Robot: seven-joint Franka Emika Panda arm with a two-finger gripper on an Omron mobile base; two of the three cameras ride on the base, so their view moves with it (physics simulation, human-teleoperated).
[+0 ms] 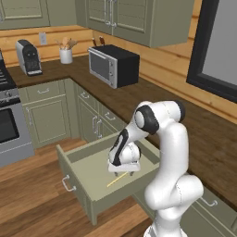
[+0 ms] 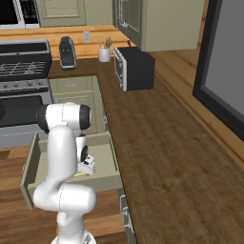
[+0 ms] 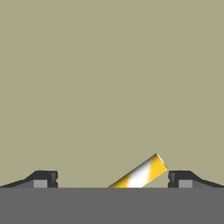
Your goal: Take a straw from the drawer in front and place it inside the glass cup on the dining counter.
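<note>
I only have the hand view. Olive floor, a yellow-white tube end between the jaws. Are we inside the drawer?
Observer: Yes. In the left base view the gripper is down inside the open drawer, over the straw.
Operator: How does the straw lie?
Observer: Flat on the drawer floor, diagonal, with most of its length stretching out past the gripper toward the drawer front.
Operator: Jaws shut on it?
Observer: No. They stand wide apart with the straw end between them.
Operator: Anything else in the drawer?
Observer: Nothing else shows on the visible floor.
</note>
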